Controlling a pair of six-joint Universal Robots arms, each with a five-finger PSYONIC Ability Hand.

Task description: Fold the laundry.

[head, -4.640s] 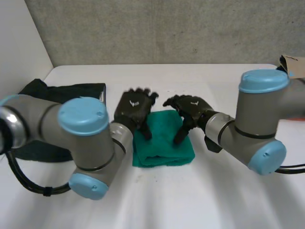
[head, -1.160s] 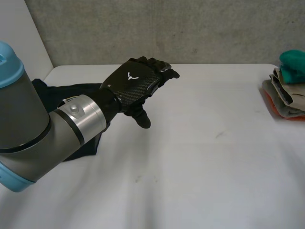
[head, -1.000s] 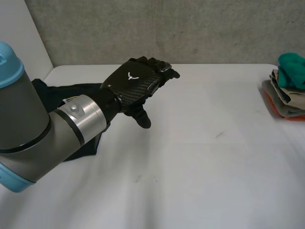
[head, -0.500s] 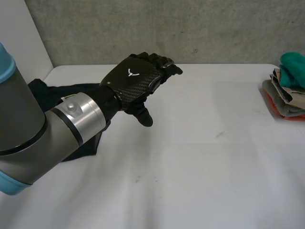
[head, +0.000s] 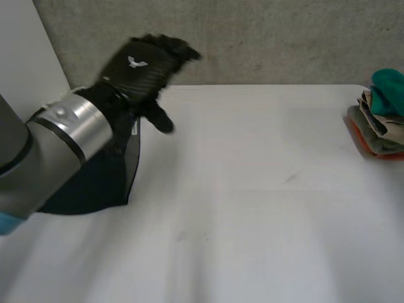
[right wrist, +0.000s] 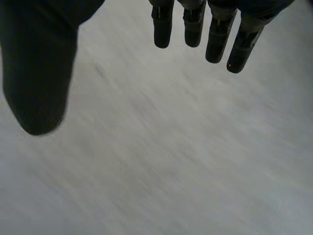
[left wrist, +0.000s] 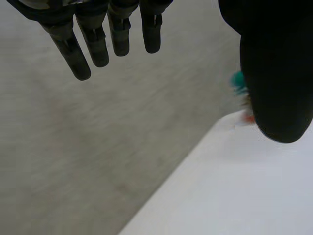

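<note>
The left hand (head: 136, 68) is raised over the far left part of the white table (head: 252, 208). Its fingers (left wrist: 73, 54) are straight and set a little apart from the thumb, holding nothing — in its wrist view they hang before the grey wall (left wrist: 73, 161), with the table's edge beneath the thumb. Below and behind the fingers a dark cloth (head: 104, 180) lies on the table, partly hidden by the left arm (head: 57, 145) and apart from the hand. Well away from the fingertips, at the table's opposite edge, sits a stack of folded laundry (head: 375, 136) with a teal cloth (head: 388, 85) on top. In the left wrist view the stack shows beside the thumb as a small teal and orange blur. The right hand (right wrist: 36, 73) has its fingers (right wrist: 215, 39) straight and loosely parted, the thumb held wide — nothing lies between them, and a pale surface shows beneath the fingertips.
</note>
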